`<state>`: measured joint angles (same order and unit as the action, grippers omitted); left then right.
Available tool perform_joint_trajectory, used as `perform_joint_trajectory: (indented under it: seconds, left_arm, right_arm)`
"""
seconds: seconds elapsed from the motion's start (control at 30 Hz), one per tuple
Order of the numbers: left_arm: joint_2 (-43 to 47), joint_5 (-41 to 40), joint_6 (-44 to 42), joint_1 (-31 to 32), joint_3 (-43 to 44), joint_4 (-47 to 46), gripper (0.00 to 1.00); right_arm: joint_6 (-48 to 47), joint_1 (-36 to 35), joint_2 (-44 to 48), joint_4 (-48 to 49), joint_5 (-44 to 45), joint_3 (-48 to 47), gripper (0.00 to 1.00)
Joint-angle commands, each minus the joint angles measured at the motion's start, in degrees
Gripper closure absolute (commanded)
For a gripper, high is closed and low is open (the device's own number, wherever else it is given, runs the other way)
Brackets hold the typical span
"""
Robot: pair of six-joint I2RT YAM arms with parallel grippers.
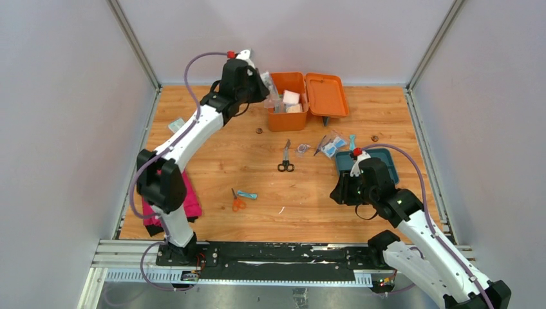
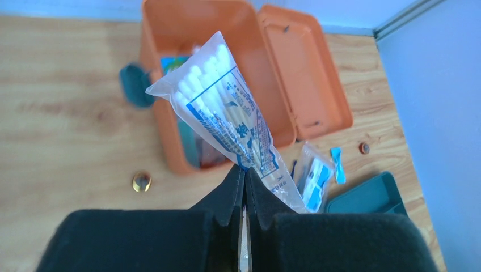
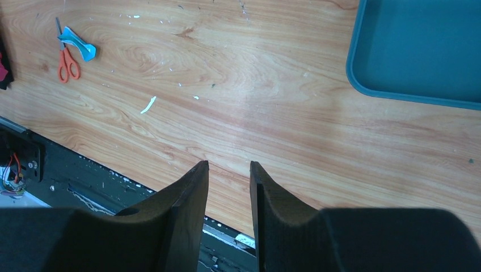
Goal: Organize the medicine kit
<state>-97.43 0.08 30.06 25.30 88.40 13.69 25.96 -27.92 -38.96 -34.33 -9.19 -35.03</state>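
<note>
The medicine kit (image 1: 287, 122), a small orange plastic box with rounded corners, stands open at the upper middle of the top view, near the far edge of the wooden tabletop (image 1: 212, 161). Its hinged orange lid (image 1: 326, 94) lies folded back to the right of the box, inner face up. White packets (image 1: 291, 98) sit in the right part of the box. In the left wrist view a grey-blue latch (image 2: 133, 85) sticks out from the box's left wall.

The left hand (image 2: 245, 177) hangs at the box's left side. Its fingers are pressed together on the near end of a clear plastic bag of white cotton swabs (image 2: 224, 107) with blue print. The bag reaches away from the fingers, and in the left wrist view its far end shows in front of the open box.

Just below the kit in the top view lies a small brass-coloured disc (image 1: 259, 131). Lower, near the middle, lie black-handled scissors (image 1: 286, 161). To their right is a loose cluster of small clear packets (image 1: 329, 145), and a second brown disc (image 1: 375, 138) lies further right.

A flat teal plastic tray (image 3: 420, 45) sits at centre right. The right hand (image 3: 228, 170) hovers over bare wood just beside the tray's lower left corner, its fingers spread with nothing between them.

Orange-handled scissors (image 1: 238, 202) lie at lower centre with a light blue strip (image 1: 247, 194) just beside them. A magenta cloth (image 1: 192, 201) lies at the lower left by the left arm.
</note>
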Motion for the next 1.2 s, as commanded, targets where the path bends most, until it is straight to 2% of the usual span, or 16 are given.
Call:
perform_joint_trajectory:
  seconds: [0.0, 0.27, 0.5, 0.63, 0.7, 0.8, 0.9, 1.03, 1.17]
  left_arm:
    - [-10.5, 8.4, -7.4, -0.1, 12.4, 4.7, 0.93]
    - [-27.0, 12.2, -12.0, -0.1, 30.7, 7.0, 0.91]
    - [-37.0, 15.3, -12.0, -0.1, 42.1, 7.0, 0.88]
    - [-40.4, 16.1, -11.5, -0.1, 44.7, 6.8, 0.82]
    - [-41.0, 16.4, -11.3, -0.1, 44.7, 6.8, 0.76]
    - [-40.3, 16.1, -11.6, -0.1, 43.9, 7.2, 0.69]
    - [-36.8, 15.3, -12.0, -0.1, 42.5, 8.8, 0.66]
    - [-26.1, 11.3, -11.8, 0.2, 34.6, 8.8, 0.61]
    - [-11.6, 5.9, -11.7, 0.5, 22.6, 9.4, 0.57]
  right_arm:
    - [0.5, 0.2, 0.5, -0.6, -0.8, 0.1, 0.62]
    - [0.8, 0.3, 0.4, -0.7, -1.2, 0.3, 0.62]
    - [0.4, 0.3, -0.4, -0.7, -1.1, 0.5, 0.62]
    - [0.4, 0.2, -0.5, -0.7, -0.9, 0.5, 0.62]
    - [0.6, 0.2, -0.5, -0.7, -0.7, 0.3, 0.62]
    - [0.9, 0.3, -0.4, -0.8, -0.1, -0.2, 0.62]
    - [1.7, 0.2, 0.2, -1.2, 1.7, -1.2, 0.62]
    - [4.0, 0.3, 1.3, -3.2, 8.2, -3.7, 0.62]
    - [5.7, 0.3, 0.4, -4.4, 13.9, -7.1, 0.58]
